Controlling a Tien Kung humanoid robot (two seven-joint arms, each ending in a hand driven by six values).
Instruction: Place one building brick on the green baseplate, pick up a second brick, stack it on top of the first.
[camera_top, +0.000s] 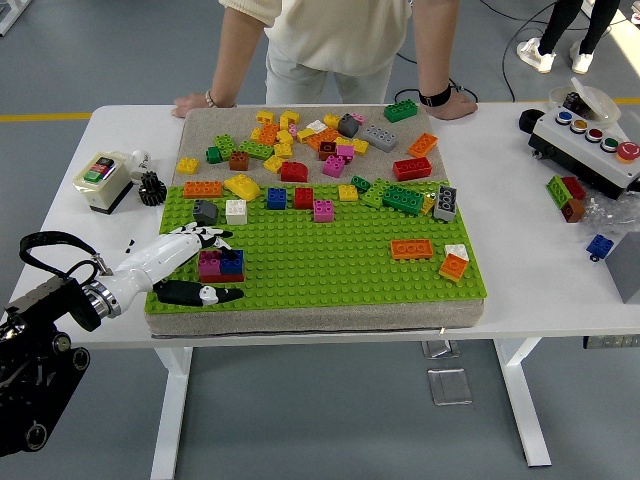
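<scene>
The green baseplate (330, 255) lies on a grey mat in the middle of the table. Near its front left corner stands a small stack (221, 264): a magenta brick and a blue brick side by side on a red one. My left hand (205, 263) reaches in from the lower left, open. Its white fingers (200, 235) lie just behind the stack and its dark thumb (200, 293) just in front, with the stack in the gap. I cannot tell if they touch it. Several loose bricks (320, 140) lie on the mat and along the plate's far edge.
An orange brick (412, 248) and an orange-white one (454, 262) sit at the plate's right. A person stands at the far side, with hands (195, 103) (452, 106) resting on the table. A switch box (100, 178) is at left, a button box (590, 140) at right.
</scene>
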